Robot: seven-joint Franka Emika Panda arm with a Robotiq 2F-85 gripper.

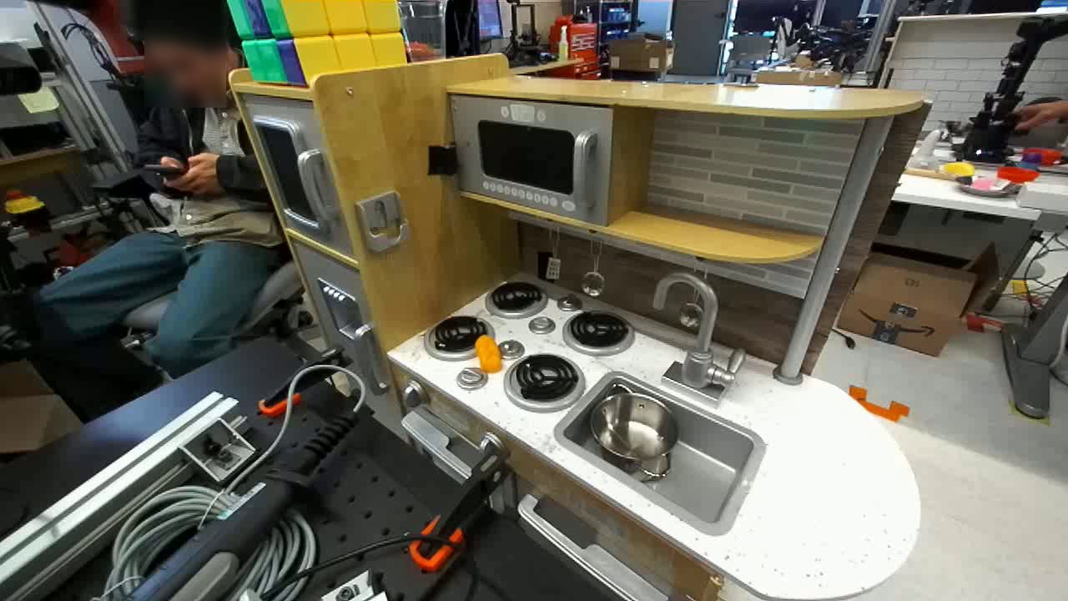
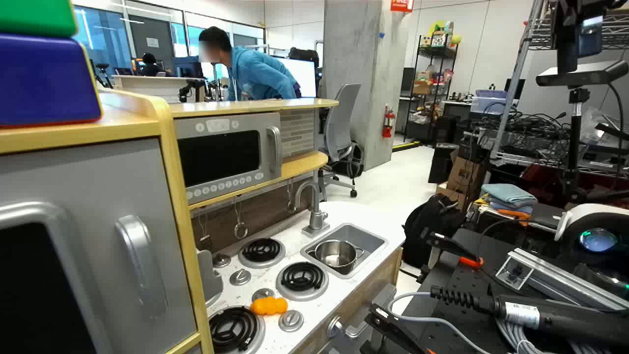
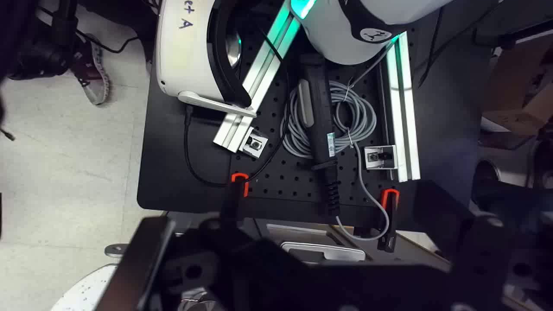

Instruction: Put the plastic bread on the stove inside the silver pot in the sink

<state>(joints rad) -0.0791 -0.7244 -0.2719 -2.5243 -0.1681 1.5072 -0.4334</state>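
Lying on the speckled white tabletop [image 1: 834, 484], the plastic bread [image 1: 488, 354] shows bright orange in both exterior views, the warmest color on that surface. Its outline swells into rounded lobes with shallow dips between them, and the orange deepens toward its underside. I find it just beside a stove burner [image 2: 233, 329] with black coils, near two silver knobs [image 1: 472, 378]; whether it touches the burner's rim, I cannot tell from here. Well apart from it, the silver pot [image 1: 634, 426] sits down in the gray sink [image 1: 709, 472], its shiny mouth facing up and its looped handles on opposite sides. The faucet [image 1: 707, 330] rises from the tabletop beside the sink. In the wrist view, my end effector [image 3: 293, 242] looks dark and blurred along the bottom; it stands wide, its fingers [image 3: 134, 265] well apart. Higher in that view I see a coil of gray cable [image 3: 367, 119] and a white headset [image 3: 185, 52] with handwriting on it.
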